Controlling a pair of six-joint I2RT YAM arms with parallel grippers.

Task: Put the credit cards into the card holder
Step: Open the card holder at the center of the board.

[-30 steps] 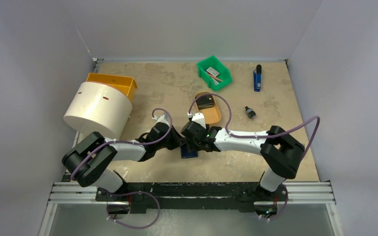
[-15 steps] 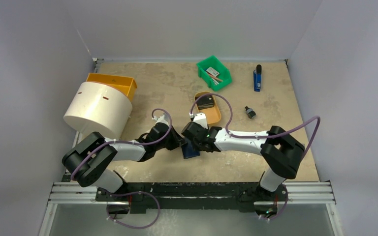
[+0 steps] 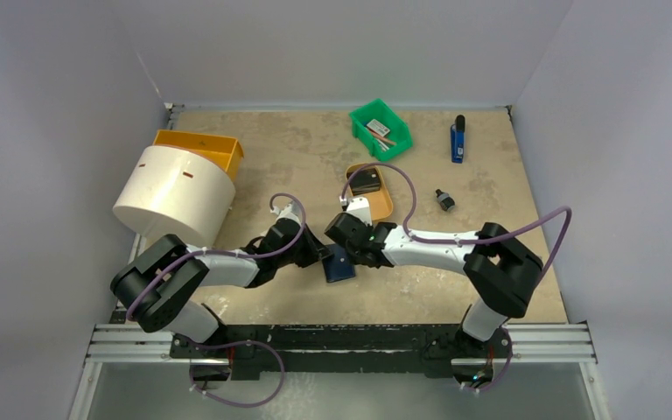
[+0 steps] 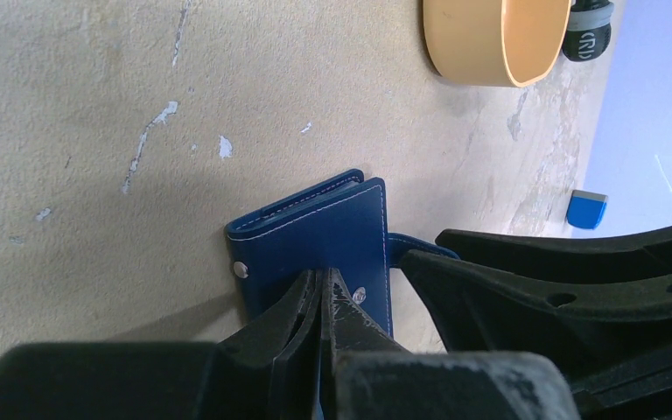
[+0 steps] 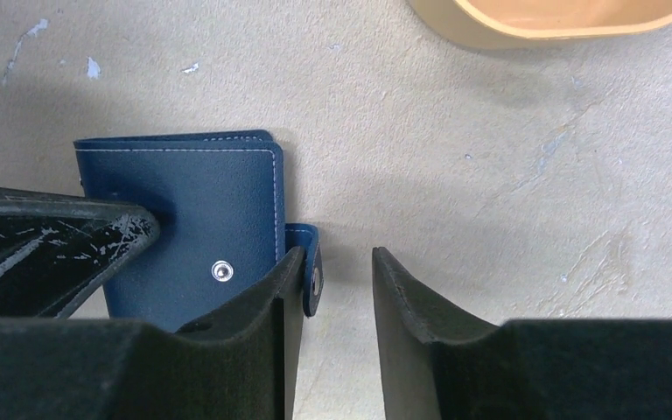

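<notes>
One navy card holder (image 3: 339,265), folded, flat on the tabletop (image 3: 271,157) between centre and near edge. On its cover, left hand (image 4: 319,284), pinched closed. Around the snap tab (image 5: 311,262), right hand (image 5: 337,255), narrowly parted.

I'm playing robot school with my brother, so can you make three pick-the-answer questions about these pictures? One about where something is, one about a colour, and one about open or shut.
1. Where is the card holder?
A. on the floor
B. on the table, between the left gripper and the right gripper
C. held high in the air

2. What colour is the card holder?
A. red
B. yellow
C. navy blue

3. How do the right gripper's jaws stand?
A. apart, with the snap tab between them
B. shut tight on a card
C. out of sight

Answers:
1 B, the top view shows it lying on the table where both grippers meet.
2 C, both wrist views show its navy cover.
3 A, the right wrist view shows a gap with the tab inside it.
</notes>
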